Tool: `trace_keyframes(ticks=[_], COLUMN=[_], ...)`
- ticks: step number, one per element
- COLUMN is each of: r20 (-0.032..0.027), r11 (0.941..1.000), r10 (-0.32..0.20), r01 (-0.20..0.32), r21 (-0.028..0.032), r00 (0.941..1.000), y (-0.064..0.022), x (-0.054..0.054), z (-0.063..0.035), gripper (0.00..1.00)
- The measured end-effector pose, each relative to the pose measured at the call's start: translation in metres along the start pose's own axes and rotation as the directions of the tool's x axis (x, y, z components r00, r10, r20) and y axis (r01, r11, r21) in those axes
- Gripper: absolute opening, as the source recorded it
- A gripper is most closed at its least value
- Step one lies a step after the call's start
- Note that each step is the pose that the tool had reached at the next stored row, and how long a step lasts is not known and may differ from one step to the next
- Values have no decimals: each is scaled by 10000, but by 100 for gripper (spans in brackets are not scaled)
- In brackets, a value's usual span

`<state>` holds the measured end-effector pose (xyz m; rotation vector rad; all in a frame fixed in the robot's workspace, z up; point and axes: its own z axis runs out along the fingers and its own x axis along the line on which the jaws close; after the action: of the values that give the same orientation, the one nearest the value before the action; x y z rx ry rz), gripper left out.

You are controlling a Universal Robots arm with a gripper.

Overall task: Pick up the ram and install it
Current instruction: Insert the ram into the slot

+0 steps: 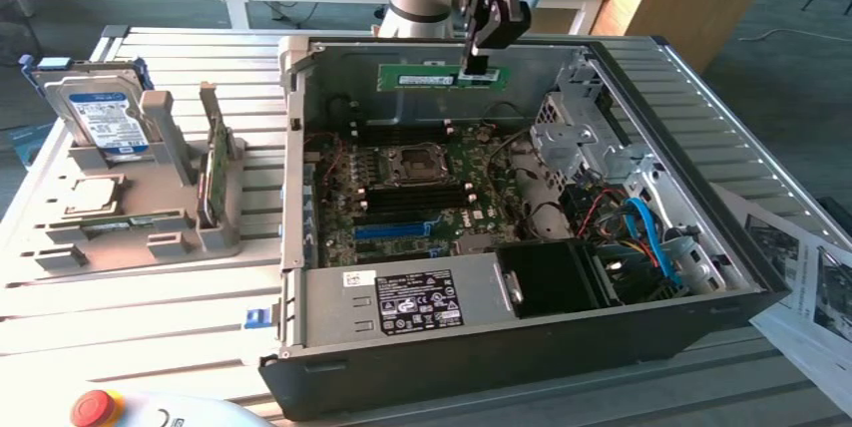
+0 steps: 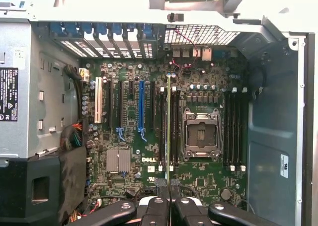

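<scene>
The ram (image 1: 429,77) is a long thin green stick with a white sticker. It hangs level above the far side of the open computer case (image 1: 745,277), and my gripper (image 1: 476,70) is shut on its end nearer the exterior view's right. In the wrist view the ram (image 2: 169,121) shows edge-on as a thin line. There it lies over the black memory slots (image 2: 163,126) beside the CPU socket (image 2: 202,134), held apart from them in the air. The gripper (image 2: 169,188) is closed around the stick's near end.
A grey holder (image 1: 127,208) at the exterior view's left carries a hard drive (image 1: 100,113) and a green card on edge (image 1: 213,173). Inside the case are a blue slot (image 1: 399,230), a power supply (image 1: 399,302), a drive cage (image 1: 586,138) and cables (image 1: 645,232). Papers (image 1: 812,277) lie at the right.
</scene>
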<state>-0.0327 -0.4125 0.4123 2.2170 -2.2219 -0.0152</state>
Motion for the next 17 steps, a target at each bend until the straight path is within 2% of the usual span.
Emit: trace_keyframes(ticks=[17], r20=[-2], r11=[10000], r10=[-1], r01=[1], r21=[-1], r00=[10000], y=[-1], x=[1], z=[156], gripper=[12])
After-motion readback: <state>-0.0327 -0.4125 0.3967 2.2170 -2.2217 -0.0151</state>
